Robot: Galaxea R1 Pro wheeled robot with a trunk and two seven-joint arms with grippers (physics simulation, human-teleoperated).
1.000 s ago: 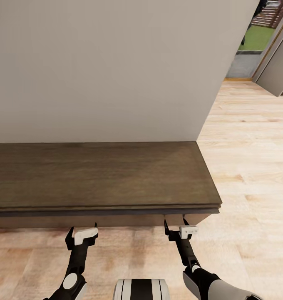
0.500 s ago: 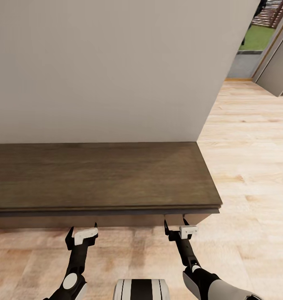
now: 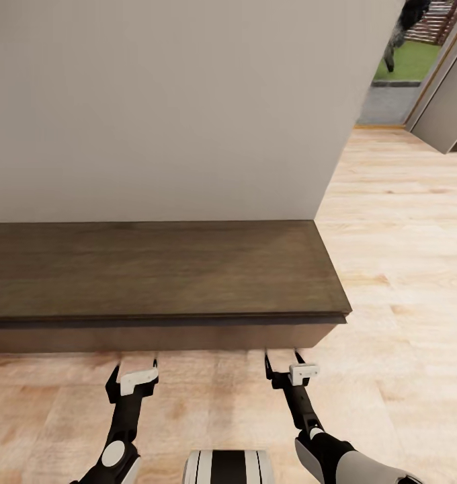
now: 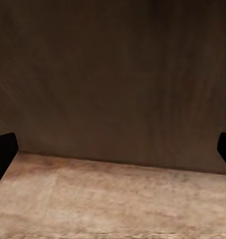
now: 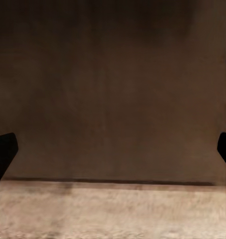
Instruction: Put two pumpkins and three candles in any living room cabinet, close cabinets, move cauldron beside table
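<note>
The long, low dark brown cabinet [image 3: 161, 269] stands against the wall straight ahead, its front shut flush under the flat, bare top. My left gripper [image 3: 134, 368] hovers open over the floor just short of the cabinet front, holding nothing. My right gripper [image 3: 282, 357] is level with it, also open with nothing in it. Both wrist views look straight at the dark cabinet front [image 4: 113, 74] [image 5: 113, 89] above a strip of floor, with black fingertips [image 4: 3, 152] [image 5: 3, 149] at the frame edges. The pumpkins, candles, cauldron and table are out of view.
A plain pale wall [image 3: 168, 107] rises behind the cabinet. Light wood floor [image 3: 403, 269] runs open to the right of the cabinet's end. At the far right, a doorway [image 3: 396, 74] shows grass outside, beside a grey door panel [image 3: 443, 114].
The whole view has shifted: the cabinet now sits a little farther from me, with a wider strip of floor between its front and my grippers. Both grippers are still open.
</note>
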